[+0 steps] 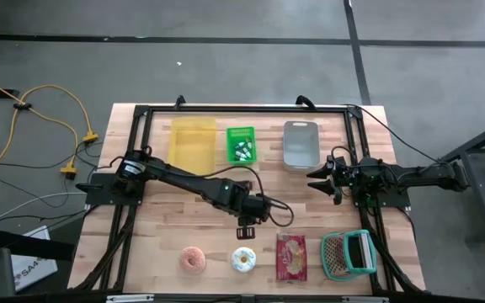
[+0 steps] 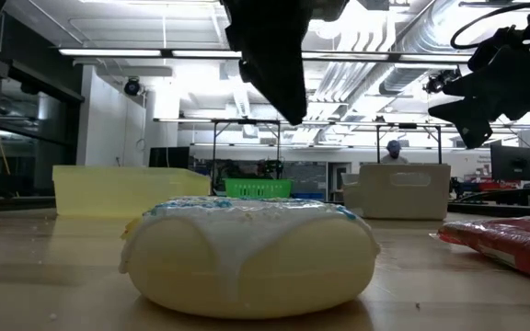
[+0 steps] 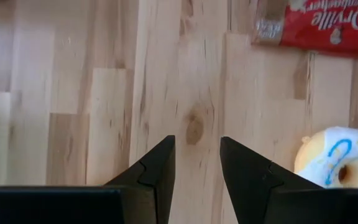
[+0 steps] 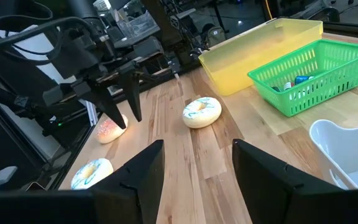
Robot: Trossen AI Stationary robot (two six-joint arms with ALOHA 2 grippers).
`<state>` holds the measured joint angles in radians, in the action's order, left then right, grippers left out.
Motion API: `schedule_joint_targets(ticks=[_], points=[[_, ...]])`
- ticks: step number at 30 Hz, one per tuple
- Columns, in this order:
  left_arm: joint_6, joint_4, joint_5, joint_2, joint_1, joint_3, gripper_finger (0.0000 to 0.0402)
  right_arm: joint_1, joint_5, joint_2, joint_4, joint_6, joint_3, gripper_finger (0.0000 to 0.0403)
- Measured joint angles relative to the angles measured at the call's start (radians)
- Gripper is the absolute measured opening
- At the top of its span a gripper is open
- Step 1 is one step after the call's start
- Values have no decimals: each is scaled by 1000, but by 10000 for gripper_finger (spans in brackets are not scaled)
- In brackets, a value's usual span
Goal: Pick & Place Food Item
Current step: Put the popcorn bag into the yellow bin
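Note:
A white-iced donut with blue streaks [image 1: 244, 260] lies flat on the wooden table near its front edge; it fills the low view [image 2: 247, 253] and shows at the edge of the left wrist view [image 3: 337, 165]. A pink donut [image 1: 194, 259] lies to its left and a red snack packet [image 1: 291, 257] to its right. My left gripper [image 1: 247, 231] hangs open above bare wood [image 3: 196, 171], just to the far side of the white donut, with nothing between its fingers. My right gripper [image 1: 321, 181] stays open at the table's right [image 4: 197, 168], holding nothing.
Along the far edge stand a yellow bin [image 1: 193, 141], a green basket [image 1: 241, 144] with small items in it and a grey bin [image 1: 301, 143]. A teal basket [image 1: 349, 254] sits at the front right. A second white-iced donut lies between the bins and the food row.

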<state>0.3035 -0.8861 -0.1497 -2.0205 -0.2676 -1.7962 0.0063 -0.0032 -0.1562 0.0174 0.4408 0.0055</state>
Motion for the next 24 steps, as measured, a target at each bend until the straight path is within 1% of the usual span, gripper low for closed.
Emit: schedule_joint_targets(ticks=[4,10,18,24], points=[[0,34,-42,0,-21,0,122,0,0,0,0,0,0,175],[0,87,-66,0,-41,6,122,0,0,0,0,0,0,175],[-3,226,-56,15,-44,110,122,0,0,0,0,0,0,175],[-8,374,-44,78,-44,243,122,0,0,0,0,0,0,175]])
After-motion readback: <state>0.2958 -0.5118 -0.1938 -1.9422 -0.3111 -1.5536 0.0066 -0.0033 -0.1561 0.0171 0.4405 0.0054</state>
